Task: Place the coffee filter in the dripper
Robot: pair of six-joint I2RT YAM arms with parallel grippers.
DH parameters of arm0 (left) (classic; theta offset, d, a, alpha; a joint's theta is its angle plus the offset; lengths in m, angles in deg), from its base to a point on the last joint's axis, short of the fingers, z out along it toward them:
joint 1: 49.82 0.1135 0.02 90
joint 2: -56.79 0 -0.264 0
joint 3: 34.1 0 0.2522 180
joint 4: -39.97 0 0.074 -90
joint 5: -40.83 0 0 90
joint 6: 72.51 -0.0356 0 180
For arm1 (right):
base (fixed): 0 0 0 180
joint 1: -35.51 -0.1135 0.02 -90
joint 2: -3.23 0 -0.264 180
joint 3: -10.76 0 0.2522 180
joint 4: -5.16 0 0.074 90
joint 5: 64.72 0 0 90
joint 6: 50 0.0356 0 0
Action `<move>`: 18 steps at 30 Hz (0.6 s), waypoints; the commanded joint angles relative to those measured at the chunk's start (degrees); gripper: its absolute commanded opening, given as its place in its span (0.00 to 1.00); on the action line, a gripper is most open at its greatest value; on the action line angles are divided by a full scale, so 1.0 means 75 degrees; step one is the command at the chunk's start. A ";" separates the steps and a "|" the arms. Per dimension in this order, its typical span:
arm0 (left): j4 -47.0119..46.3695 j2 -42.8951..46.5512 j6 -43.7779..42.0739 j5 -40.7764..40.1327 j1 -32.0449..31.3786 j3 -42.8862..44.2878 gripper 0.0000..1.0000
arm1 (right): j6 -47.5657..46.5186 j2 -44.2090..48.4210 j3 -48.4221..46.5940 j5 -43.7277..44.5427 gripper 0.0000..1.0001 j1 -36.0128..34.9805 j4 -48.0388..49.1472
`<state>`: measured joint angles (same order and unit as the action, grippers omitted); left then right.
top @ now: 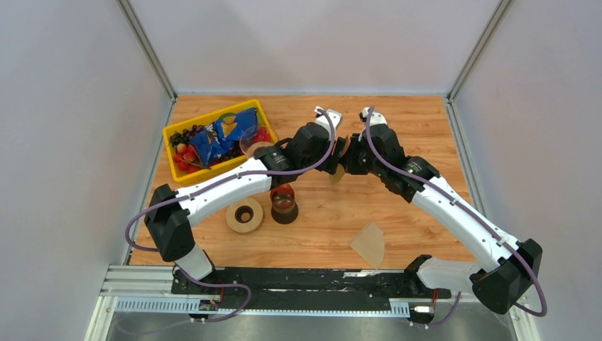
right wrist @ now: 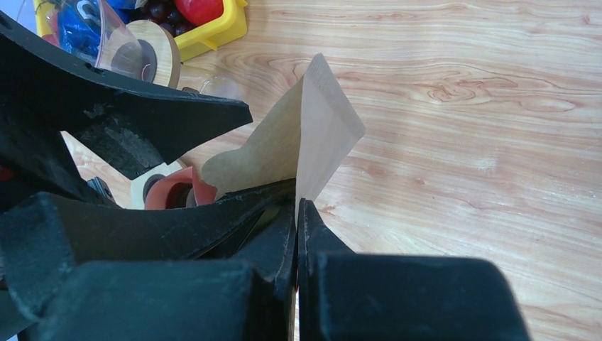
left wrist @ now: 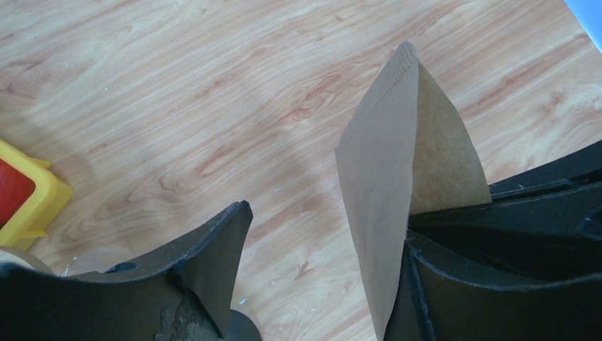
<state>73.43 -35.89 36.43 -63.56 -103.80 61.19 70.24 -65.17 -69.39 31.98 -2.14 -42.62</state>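
Filter aloft: the right gripper (right wrist: 297, 207) pinches the coffee filter (right wrist: 305, 135) above the worktop (top: 426, 128), with the left gripper (left wrist: 355, 220) spread wide beside it. The dripper (top: 250, 144) lies unfilled by the yellow bin (top: 181, 174); carrying and seating are not yet done.

coffee filter (right wrist: 319, 142) pinched in right jaws, dripper (right wrist: 116, 47) behind
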 commanded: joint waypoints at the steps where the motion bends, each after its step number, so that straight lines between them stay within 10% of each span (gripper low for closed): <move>1: -0.0252 0.0100 -0.0049 0.0373 -0.0130 0.0160 0.67 | -0.0348 0.0032 0.0007 -0.0395 0.00 -0.0043 0.0405; 18: 0.0271 0.0159 0.0180 -0.1188 -0.0136 0.0169 0.18 | -0.0522 0.0268 0.0472 0.0369 0.00 0.0038 -0.0011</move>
<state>74.72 -35.92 37.50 -68.15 -104.54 61.19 67.33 -65.12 -66.35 32.02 -2.18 -42.42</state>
